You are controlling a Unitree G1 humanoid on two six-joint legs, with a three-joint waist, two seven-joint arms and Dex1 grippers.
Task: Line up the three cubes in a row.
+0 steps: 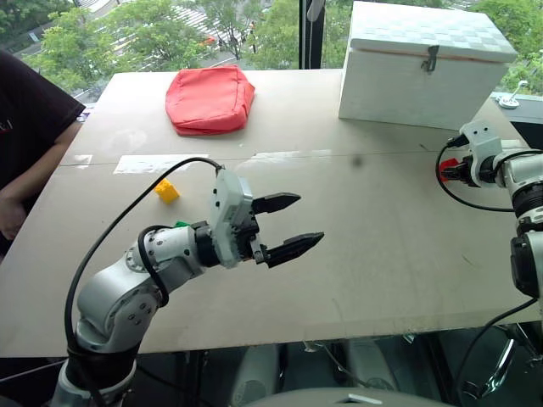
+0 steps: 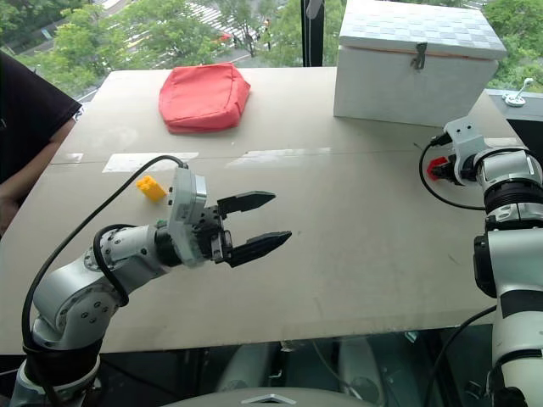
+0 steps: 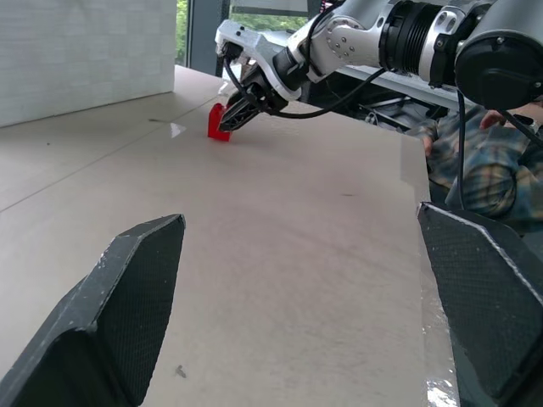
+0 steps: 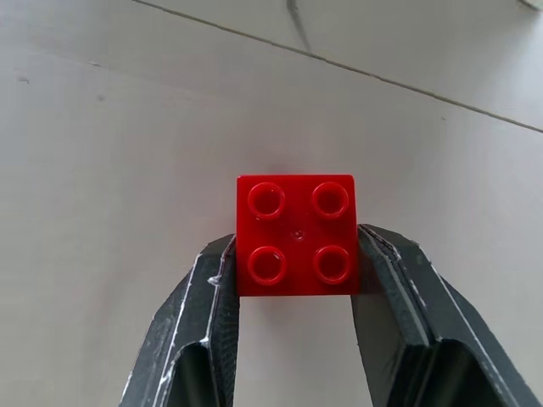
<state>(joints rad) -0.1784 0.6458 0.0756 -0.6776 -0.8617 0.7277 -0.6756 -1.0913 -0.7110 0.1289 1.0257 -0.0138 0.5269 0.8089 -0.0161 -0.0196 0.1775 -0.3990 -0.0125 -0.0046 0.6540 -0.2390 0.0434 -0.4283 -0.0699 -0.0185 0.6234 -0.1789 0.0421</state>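
Observation:
A red cube sits between the two fingers of my right gripper, which is shut on its sides; it is at the table's right side, low at the surface. The yellow cube lies on the table's left part. A sliver of the green cube peeks out behind my left arm, mostly hidden. My left gripper hovers open over the table's middle-left, level, holding nothing, to the right of the yellow cube.
A large white box stands at the back right, just behind the right gripper. A red pouch lies at the back left. A person's arm rests at the table's left edge. A plaid sleeve shows beyond the right edge.

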